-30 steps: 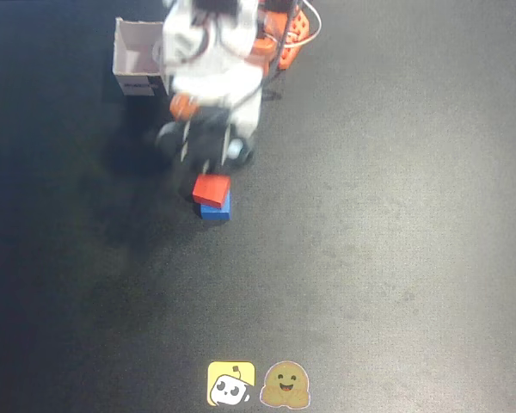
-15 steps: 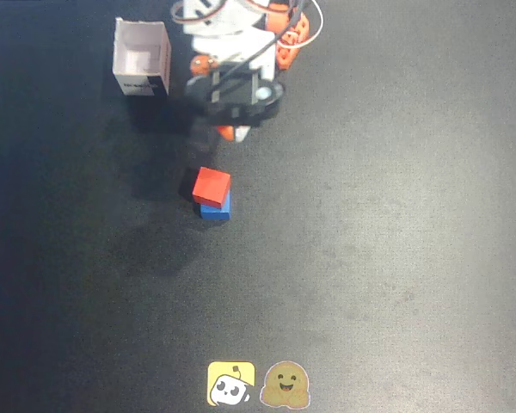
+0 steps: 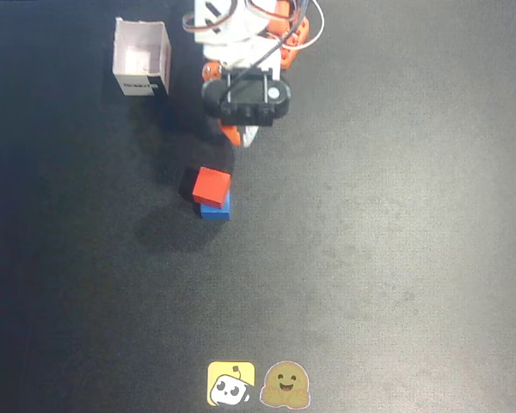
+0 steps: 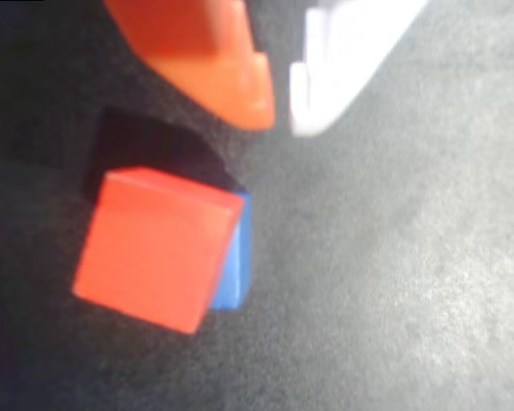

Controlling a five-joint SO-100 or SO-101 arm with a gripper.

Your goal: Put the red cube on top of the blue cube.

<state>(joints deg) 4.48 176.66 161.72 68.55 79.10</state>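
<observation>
A dark, faintly speckled matte tabletop (image 3: 396,258) fills the overhead view from edge to edge, and nothing of the room beyond it shows. Taking the blue cube (image 3: 215,209) as the landmark: the red cube (image 3: 211,183) sits on top of it, shifted toward the arm so that only a strip of blue shows on the side facing the stickers. In the wrist view the red cube (image 4: 154,247) is turned slightly askew to the blue cube (image 4: 233,257) beneath, hiding all but a narrow blue sliver at its right edge; both are cubes, so neither has a long axis. The gripper (image 3: 239,136) hangs above the pair, just beyond them toward the arm's base, touching neither. Its orange and white fingers are nearly closed in the wrist view, with a slim gap at the gripper (image 4: 281,107) tips and nothing held. An open white box (image 3: 142,58) stands well off to the upper left of the blue cube, and two cartoon stickers (image 3: 260,385) lie far below it at the bottom edge.
</observation>
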